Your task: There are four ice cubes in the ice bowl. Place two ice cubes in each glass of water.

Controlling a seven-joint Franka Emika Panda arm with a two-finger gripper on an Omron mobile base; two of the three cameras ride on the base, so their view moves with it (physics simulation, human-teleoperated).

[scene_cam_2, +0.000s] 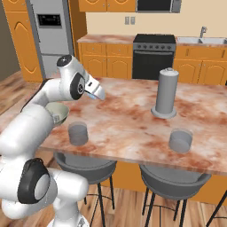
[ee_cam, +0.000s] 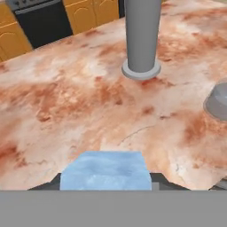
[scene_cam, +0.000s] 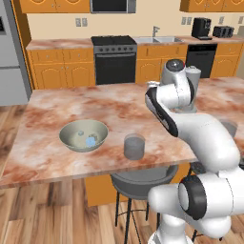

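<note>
Ice cube clamped between jaws, above counter, near glass.

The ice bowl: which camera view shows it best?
The left base view: the ice bowl shows whole, with ice cubes inside. In the right base view the arm covers most of it. The hand view looks past it.

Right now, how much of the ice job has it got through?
Early on, it seems. The gripper holds one ice cube above the counter. Three cubes show in the ice bowl. I see no ice in the near glass or the far glass. The other cubes remain to be placed.
</note>
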